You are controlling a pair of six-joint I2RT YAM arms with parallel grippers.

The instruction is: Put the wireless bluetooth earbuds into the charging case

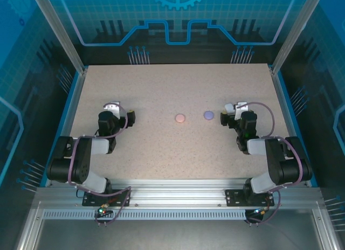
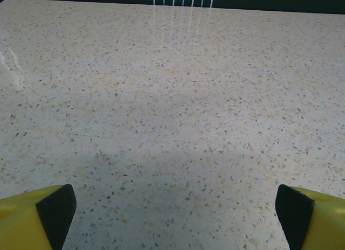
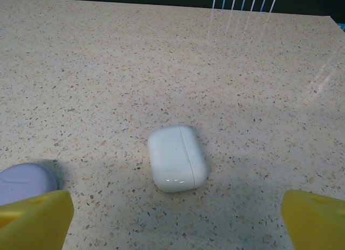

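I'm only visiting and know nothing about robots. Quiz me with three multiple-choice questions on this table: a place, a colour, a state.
1. Where is the white case? A) on the table before the right gripper B) at the far edge C) stacked on another case
2. Its neighbour's colour is: A) green B) purple C) black
3. The left gripper is: A) shut B) holding a bud C) open, empty
Answers: A, it lies flat just ahead of that gripper; B, the purple case sits left of it; C, jaws wide apart over bare table.
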